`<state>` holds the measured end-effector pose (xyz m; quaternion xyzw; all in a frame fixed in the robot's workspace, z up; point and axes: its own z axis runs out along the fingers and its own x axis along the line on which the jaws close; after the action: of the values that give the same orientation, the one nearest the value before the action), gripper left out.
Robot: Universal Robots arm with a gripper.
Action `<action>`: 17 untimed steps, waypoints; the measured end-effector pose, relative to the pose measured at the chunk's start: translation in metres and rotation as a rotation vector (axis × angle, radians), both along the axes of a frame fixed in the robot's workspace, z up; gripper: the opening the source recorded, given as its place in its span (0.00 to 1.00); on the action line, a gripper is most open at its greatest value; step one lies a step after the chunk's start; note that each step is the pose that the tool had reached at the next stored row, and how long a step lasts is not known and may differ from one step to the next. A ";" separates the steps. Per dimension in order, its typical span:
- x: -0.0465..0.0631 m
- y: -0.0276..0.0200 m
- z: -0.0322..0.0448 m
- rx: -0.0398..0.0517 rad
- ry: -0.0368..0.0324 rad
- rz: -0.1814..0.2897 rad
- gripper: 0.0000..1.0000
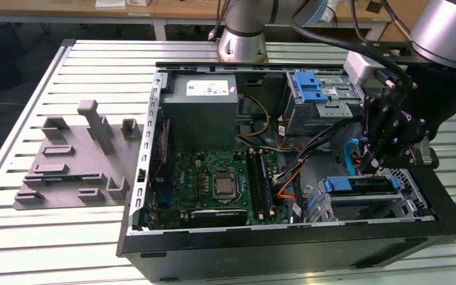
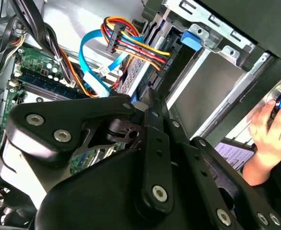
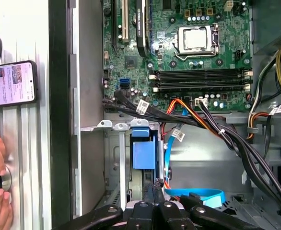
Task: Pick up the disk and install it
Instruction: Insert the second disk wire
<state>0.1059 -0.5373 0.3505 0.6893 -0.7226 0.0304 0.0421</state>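
On the table [image 1: 54, 237]: an open computer case [image 1: 291, 249] lies on its side, near the edge at the exterior view's right; a grey moulded fixture [image 1: 73, 160] sits beside it, toward the opposite edge.
Disk [image 1: 358, 185]: sits inside the case in the metal drive cage, at the corner nearest the exterior camera on its right.
Disk's look: mostly a blue plastic frame, seen edge-on; in the first wrist view it is a blue block [image 3: 143, 153] with a paler tab at one end. Its silver face and label cannot be made out.
Gripper [image 1: 377, 172]: reaches down into the case just above the cage. In the first wrist view its thin fingers [image 3: 152, 189] are drawn together, tips right at the end of the blue frame; whether they touch it is unclear.
Cables [image 3: 188, 115]: black, orange and blue bundles run past the cage.
Motherboard [image 1: 212, 178]: fills the case's middle.
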 end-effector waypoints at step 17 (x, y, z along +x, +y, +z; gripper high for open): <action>-0.004 -0.0001 0.0028 0.0001 0.0000 0.000 0.11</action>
<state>0.1017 -0.5374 0.3533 0.6893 -0.7226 0.0303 0.0421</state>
